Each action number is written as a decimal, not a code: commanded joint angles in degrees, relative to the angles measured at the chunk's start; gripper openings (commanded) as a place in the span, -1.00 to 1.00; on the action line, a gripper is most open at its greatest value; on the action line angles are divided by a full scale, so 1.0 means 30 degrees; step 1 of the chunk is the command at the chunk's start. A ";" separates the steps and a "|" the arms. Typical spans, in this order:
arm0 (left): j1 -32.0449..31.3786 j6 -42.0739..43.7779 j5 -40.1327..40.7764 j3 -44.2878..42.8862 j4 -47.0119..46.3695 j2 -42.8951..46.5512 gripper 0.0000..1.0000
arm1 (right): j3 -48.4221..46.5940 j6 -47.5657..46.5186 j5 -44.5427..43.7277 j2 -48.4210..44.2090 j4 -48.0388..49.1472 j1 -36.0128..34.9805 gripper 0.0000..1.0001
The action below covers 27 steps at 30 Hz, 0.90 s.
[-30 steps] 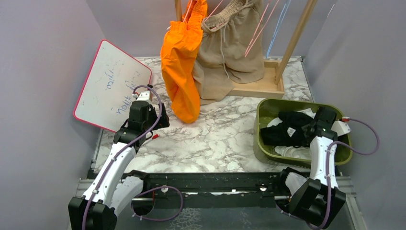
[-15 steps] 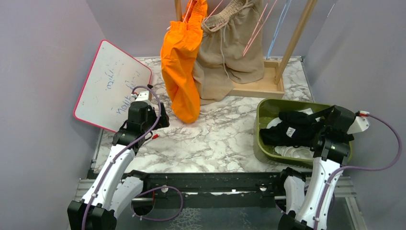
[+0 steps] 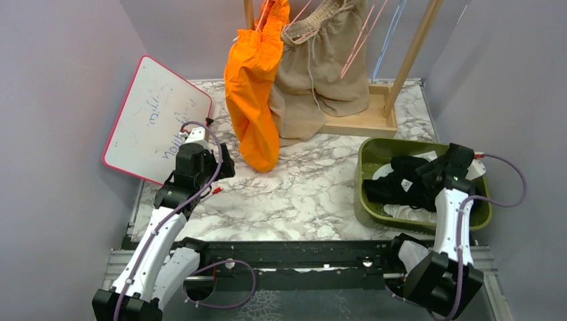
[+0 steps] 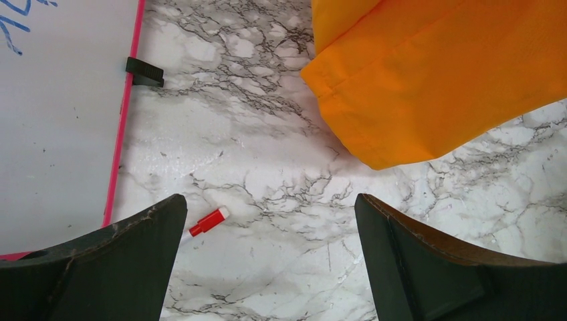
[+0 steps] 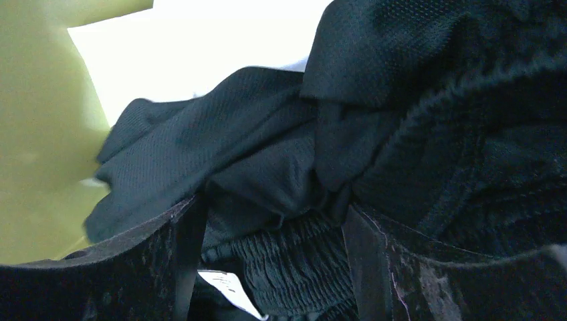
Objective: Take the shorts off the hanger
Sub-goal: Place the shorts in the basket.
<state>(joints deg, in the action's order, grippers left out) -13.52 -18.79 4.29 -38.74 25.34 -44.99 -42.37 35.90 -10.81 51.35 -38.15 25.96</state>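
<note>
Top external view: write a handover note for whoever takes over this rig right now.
Left gripper: open, empty, over the table near the orange shorts hem.
Right gripper: open, jaws astride the black shorts in the green bin.
Done: black shorts and white shorts lie in the bin.
Left: orange shorts and tan shorts hang on the wooden rack.

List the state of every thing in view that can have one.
orange shorts: hanging from the rack.
tan shorts: hanging from the rack.
black shorts: crumpled in the green bin.
white shorts: in the bin, under the black pair.
left gripper: open, empty.
right gripper: jaws apart around the black shorts, grip unclear.
</note>
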 commanded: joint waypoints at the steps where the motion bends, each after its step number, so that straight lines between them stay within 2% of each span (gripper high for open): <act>1: -0.0039 0.0212 0.0833 0.0172 -0.0560 0.0387 0.98 | -0.1194 -0.0390 -0.1629 0.1248 0.0164 0.0049 0.47; 8: -0.0035 0.0255 0.1100 0.0083 -0.0508 0.0994 0.98 | -0.4696 -0.1643 0.3524 -0.2773 0.1209 0.0048 0.50; 11: -0.0035 0.0285 0.1244 0.0131 -0.0510 0.1547 0.98 | -0.6066 -0.1600 0.6555 -0.3401 0.1047 0.0049 0.52; 14: -0.0027 0.0271 0.1343 0.0270 -0.0508 0.2162 0.98 | -0.6844 -0.1195 1.1583 -0.3339 0.0783 0.0049 0.53; 17: -0.0035 0.0278 0.1439 0.0314 -0.0508 0.2498 0.98 | -0.5802 0.0130 1.7043 -0.3468 0.2602 -0.0242 0.52; 19: -0.0034 0.0268 0.1425 0.0316 -0.0509 0.2613 0.98 | -0.4968 0.0994 1.9407 -0.3512 0.4677 -0.0802 0.50; 27: -0.0035 0.0284 0.1488 0.0273 -0.0584 0.2199 0.98 | -0.5074 -0.1306 2.2277 -0.1328 0.3084 -0.3434 0.44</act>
<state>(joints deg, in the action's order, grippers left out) -13.52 -18.76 7.42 -38.41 25.34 -37.82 -57.76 35.44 46.33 44.93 -28.40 18.81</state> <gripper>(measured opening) 0.989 0.730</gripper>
